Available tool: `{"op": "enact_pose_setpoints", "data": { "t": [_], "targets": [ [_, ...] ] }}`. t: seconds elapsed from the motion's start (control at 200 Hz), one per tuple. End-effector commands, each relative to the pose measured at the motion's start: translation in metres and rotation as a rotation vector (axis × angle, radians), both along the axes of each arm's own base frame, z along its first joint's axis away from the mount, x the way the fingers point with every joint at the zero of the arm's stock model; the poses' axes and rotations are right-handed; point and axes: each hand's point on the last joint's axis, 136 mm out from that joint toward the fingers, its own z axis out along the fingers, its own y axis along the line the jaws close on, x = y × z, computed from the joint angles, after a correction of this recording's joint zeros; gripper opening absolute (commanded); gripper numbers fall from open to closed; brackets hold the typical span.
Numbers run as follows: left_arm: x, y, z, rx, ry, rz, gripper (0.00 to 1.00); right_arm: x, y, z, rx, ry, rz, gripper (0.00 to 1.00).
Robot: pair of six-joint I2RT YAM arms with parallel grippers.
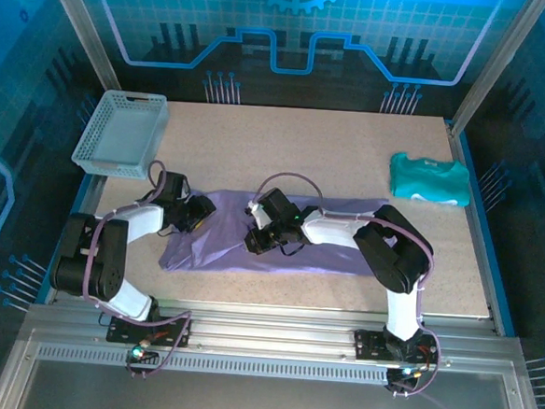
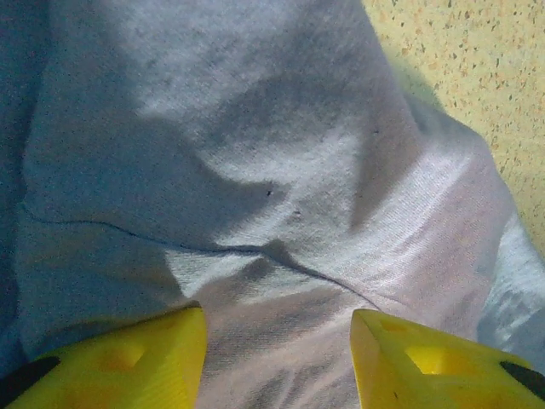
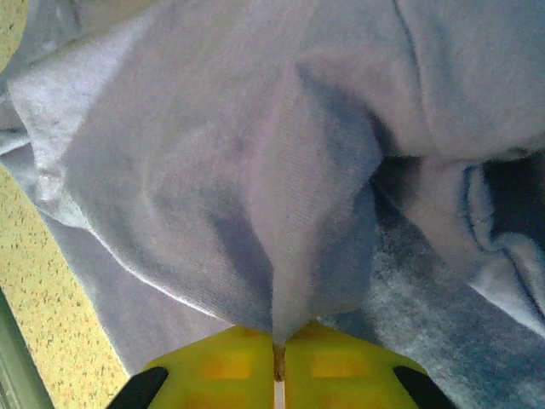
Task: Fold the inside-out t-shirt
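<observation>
My right gripper (image 3: 279, 354) is pinched shut on a thin ridge of the shirt (image 1: 218, 254), spread on the table (image 1: 351, 145); my left gripper (image 2: 277, 349) gapes over it (nothing held); I judge the slim pinch could slip or lift one layer only.

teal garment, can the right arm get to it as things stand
Probably not yet: the right gripper is shut on a pinch of the lavender t-shirt. Only the shirt's right end and the arm itself lie between it and the teal garment, so likely yes after letting go.
</observation>
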Motion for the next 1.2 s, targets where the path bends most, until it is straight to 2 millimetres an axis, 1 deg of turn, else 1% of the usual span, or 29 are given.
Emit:
{"op": "enact_pose_setpoints", "data": {
  "t": [0.0,0.085,0.24,0.395,0.53,0.575,0.625,0.685,0.74,0.82,0.93,0.995,1.07,1.135,1.195],
  "targets": [
    [-0.009,0.007,-0.018,0.058,0.036,-0.011,0.49,-0.006,0.000,0.024,0.033,0.011,0.026,0.07],
    [-0.011,0.010,-0.022,0.075,0.045,-0.012,0.49,-0.012,0.000,0.033,0.047,0.027,0.040,0.05],
    [-0.014,0.014,-0.027,0.097,0.062,-0.013,0.49,-0.025,-0.003,0.040,0.041,0.083,0.068,0.05],
    [-0.014,0.017,-0.028,0.114,0.063,-0.015,0.49,-0.033,-0.019,0.040,-0.035,0.115,0.073,0.08],
    [-0.014,0.018,-0.028,0.129,0.065,-0.023,0.49,-0.035,-0.028,0.045,-0.067,0.135,0.071,0.13],
    [-0.013,0.019,-0.028,0.131,0.064,-0.024,0.49,-0.036,-0.030,0.047,-0.073,0.133,0.072,0.18],
    [-0.013,0.018,-0.028,0.132,0.065,-0.026,0.49,-0.035,-0.033,0.050,-0.077,0.128,0.069,0.25],
    [-0.013,0.018,-0.028,0.129,0.067,-0.026,0.49,-0.032,-0.034,0.054,-0.077,0.114,0.062,0.30],
    [-0.013,0.018,-0.027,0.128,0.067,-0.028,0.49,-0.028,-0.033,0.058,-0.077,0.093,0.057,0.33],
    [-0.012,0.017,-0.026,0.126,0.067,-0.030,0.50,-0.022,-0.028,0.062,-0.076,0.054,0.058,0.35],
    [-0.011,0.016,-0.022,0.121,0.062,-0.031,0.50,-0.015,-0.009,0.068,-0.046,-0.001,0.080,0.35],
    [-0.010,0.016,-0.020,0.115,0.057,-0.030,0.51,-0.006,0.005,0.064,-0.030,-0.027,0.083,0.34],
    [-0.008,0.013,-0.013,0.103,0.049,-0.035,0.51,0.007,0.016,0.051,-0.031,-0.032,0.070,0.31],
    [-0.006,0.012,-0.007,0.096,0.040,-0.036,0.52,0.017,0.020,0.037,-0.045,-0.033,0.054,0.29],
    [-0.002,0.011,0.002,0.092,0.022,-0.038,0.53,0.019,0.020,0.019,-0.061,-0.005,0.050,0.28]
  ]
}}
